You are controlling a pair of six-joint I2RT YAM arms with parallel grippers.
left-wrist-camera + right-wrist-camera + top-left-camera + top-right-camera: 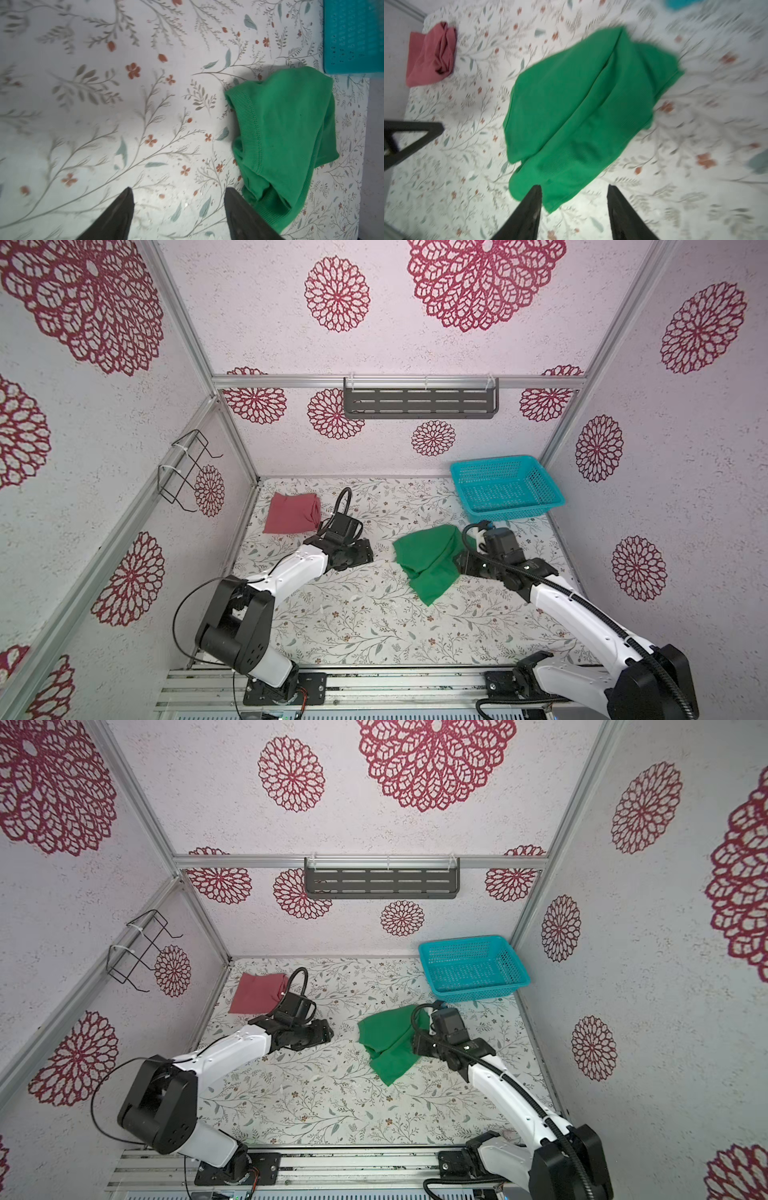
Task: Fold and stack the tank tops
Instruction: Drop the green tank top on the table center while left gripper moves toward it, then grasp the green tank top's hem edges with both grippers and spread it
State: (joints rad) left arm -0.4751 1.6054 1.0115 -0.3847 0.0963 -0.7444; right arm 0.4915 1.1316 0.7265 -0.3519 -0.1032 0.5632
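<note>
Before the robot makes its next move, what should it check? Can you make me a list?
1. Pink tank top folded: ok, it lies by the far left corner.
2. Green tank top folded neatly: not ok, its layers are rumpled and crooked.
3. Tops stacked: not ok, they lie apart.
4. Left jaws open and empty: ok.
5. Right jaws open: ok; whether one touches the green top, cannot tell.
6. Basket clear of both tops: ok, but close to the green one.
</note>
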